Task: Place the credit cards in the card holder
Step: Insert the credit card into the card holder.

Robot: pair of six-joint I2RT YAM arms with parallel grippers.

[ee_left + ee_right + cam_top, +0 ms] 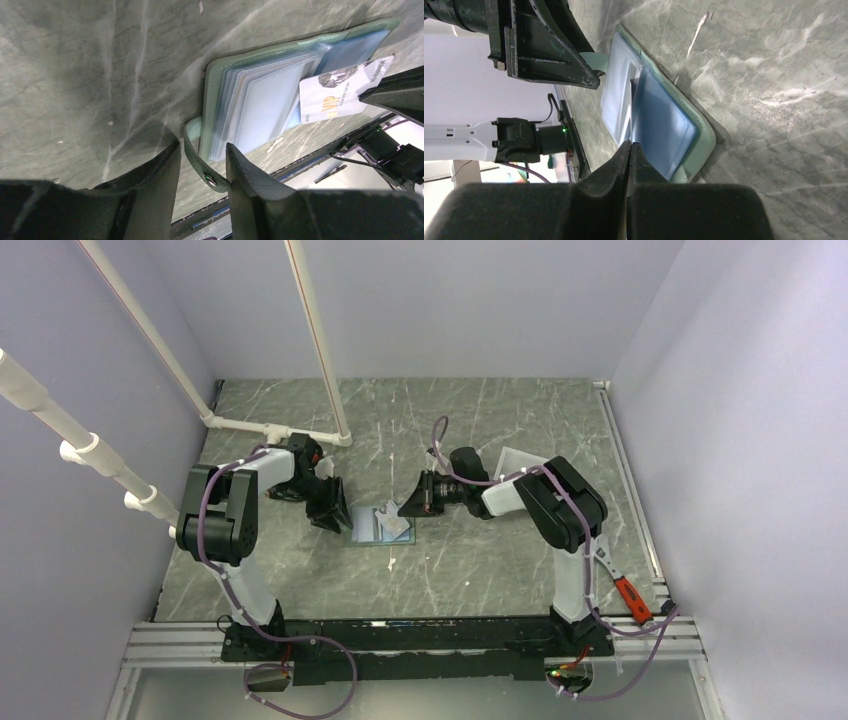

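One card only is in play: the pale credit card (336,94), pinched flat between the closed fingers of my right gripper (629,146). Its leading end lies at the clear sleeves (260,107) of the card holder (370,528), which sits open at the middle of the table (480,430). Whether the end has entered a sleeve, I cannot tell.

I judge the chief risk is the card riding over a sleeve instead of into it, or bowing, since I hold it by its trailing end. The holder could also skid left under the push, because my left gripper (202,148) stands open, its fingers astride the snap strap (209,176) without clamping it.

Both arms reach low and inward, the left arm from the left and the right arm from the right, with the fingertips facing across the holder.
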